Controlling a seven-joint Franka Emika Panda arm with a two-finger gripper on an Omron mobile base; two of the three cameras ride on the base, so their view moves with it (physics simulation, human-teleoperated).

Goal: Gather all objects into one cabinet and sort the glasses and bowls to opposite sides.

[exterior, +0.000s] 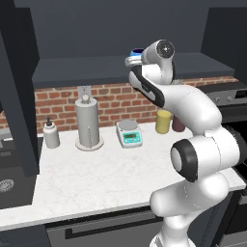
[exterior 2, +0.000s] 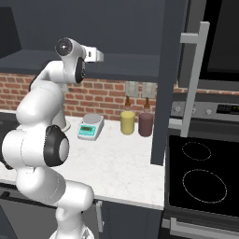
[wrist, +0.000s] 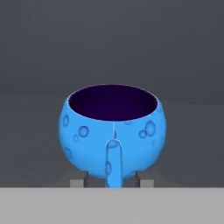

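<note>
Tool (wrist: 110, 178) is sitting at the cabinet shelf (exterior: 96, 67), and you're looking straight along it at the small blue bowl (wrist: 113, 133). Bowl is standing upright just ahead of the tool, dark inside showing, w/ its handle-like strip pointing back at you and running down between the two fingertips (wrist: 78, 179). Fingertips are flanking the bowl's base, one on each side, close in; you can't tell whether they're actually pinching it or just sitting beside it, so the tool's state is staying unclear.

In the left base view, the arm is reaching up from in front of the counter (exterior: 96, 178) to shelf height, and a sliver of blue is peeking out just past the wrist. Below the tool, well apart from it, you're seeing a paper towel roll (exterior: 88, 123), a soap dispenser (exterior: 50, 134), a kitchen scale (exterior: 129, 133) and a yellow canister (exterior: 163, 121), all lined up by the brick wall (exterior: 116, 99). In the right base view a dark red-brown canister (exterior 2: 145, 123) is standing just beside the yellow one, and the stove (exterior 2: 203, 179) is lying off to the tool's right, lower down.
</note>
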